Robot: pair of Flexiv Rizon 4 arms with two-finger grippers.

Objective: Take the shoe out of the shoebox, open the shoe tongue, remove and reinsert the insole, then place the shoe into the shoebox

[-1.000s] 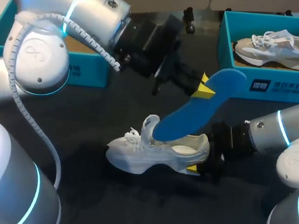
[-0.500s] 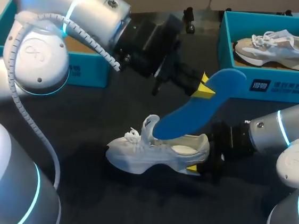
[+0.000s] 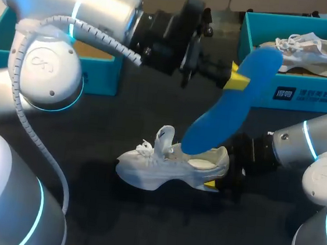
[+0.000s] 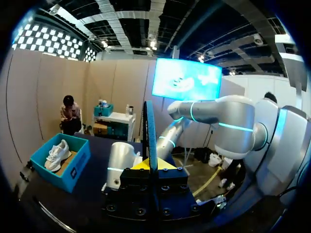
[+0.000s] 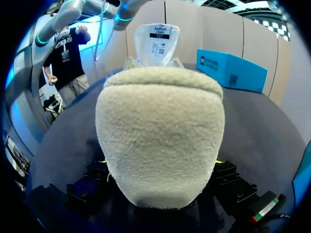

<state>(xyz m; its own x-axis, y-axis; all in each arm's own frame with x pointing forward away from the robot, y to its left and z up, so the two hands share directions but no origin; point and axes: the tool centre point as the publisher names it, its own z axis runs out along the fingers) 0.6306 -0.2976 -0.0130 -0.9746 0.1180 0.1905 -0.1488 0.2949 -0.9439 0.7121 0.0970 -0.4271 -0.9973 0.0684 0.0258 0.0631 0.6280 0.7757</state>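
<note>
The left claw [image 3: 236, 80], pinching the blue insole [image 3: 226, 111], has swung it steeper, toward the far right. The right claw [image 3: 211, 184] clamps the shoe [image 3: 158, 169] by its heel. Removal looks nearly done.

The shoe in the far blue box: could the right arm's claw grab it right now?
Probably not. The right claw is shut on the table shoe, so it is busy, and the blue insole in the left claw hangs in front of that box.

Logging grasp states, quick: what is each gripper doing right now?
Left gripper: closed on the blue insole.
Right gripper: closed on the white shoe, at its heel.
</note>
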